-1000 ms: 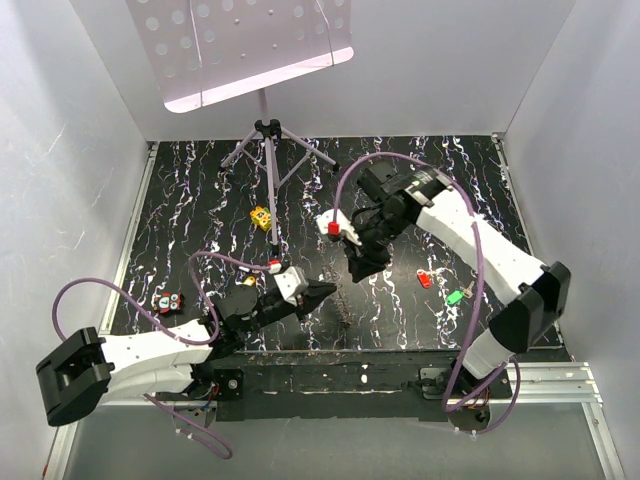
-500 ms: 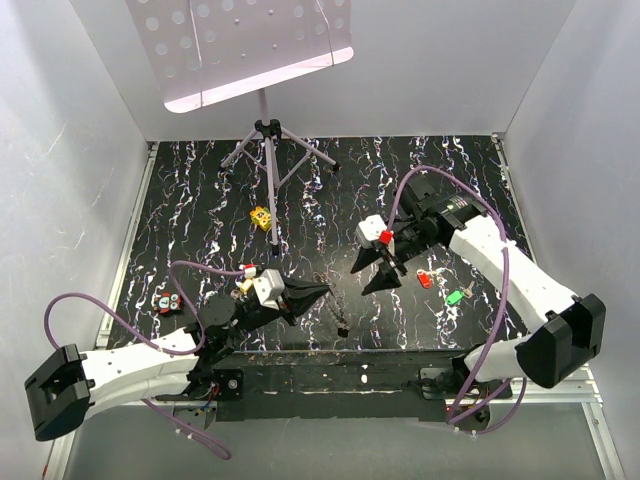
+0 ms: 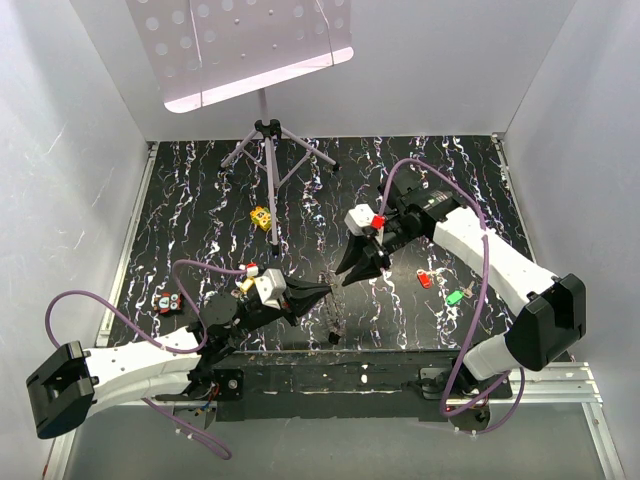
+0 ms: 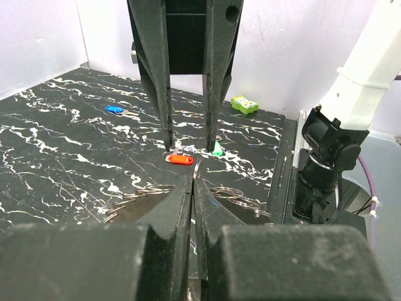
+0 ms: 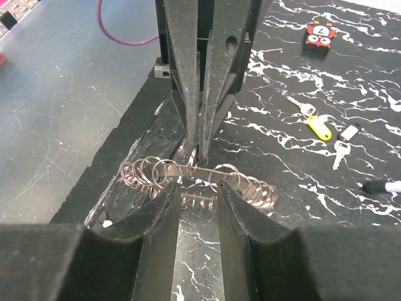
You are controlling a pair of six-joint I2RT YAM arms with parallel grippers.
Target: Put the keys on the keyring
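We see the keyring [image 5: 188, 170] (a tangled chain of steel rings) near the front edge of the table [image 3: 200, 200], one loop pinched in our left gripper [image 4: 192, 180]. Our right gripper [image 5: 199, 189] hangs spread just over it. The red key [image 4: 180, 159] and green key [image 4: 217, 150] lie loose, off to the right.

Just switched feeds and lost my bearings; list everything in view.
keyrings: one linked cluster, silver, near table edge
red key: one, right of keyrings
green key: one, beside red key
blue key: one, beyond red key
yellow key: one, left of keyrings
silver keys: about three, around yellow key
music stand: one, white, back of table
dotted block: one, yellow, by stand pole
red-black block: one, table's left side
lime block: one, far table edge, left wrist view
left gripper: black, shut on a keyring
right gripper: black, open astride keyrings
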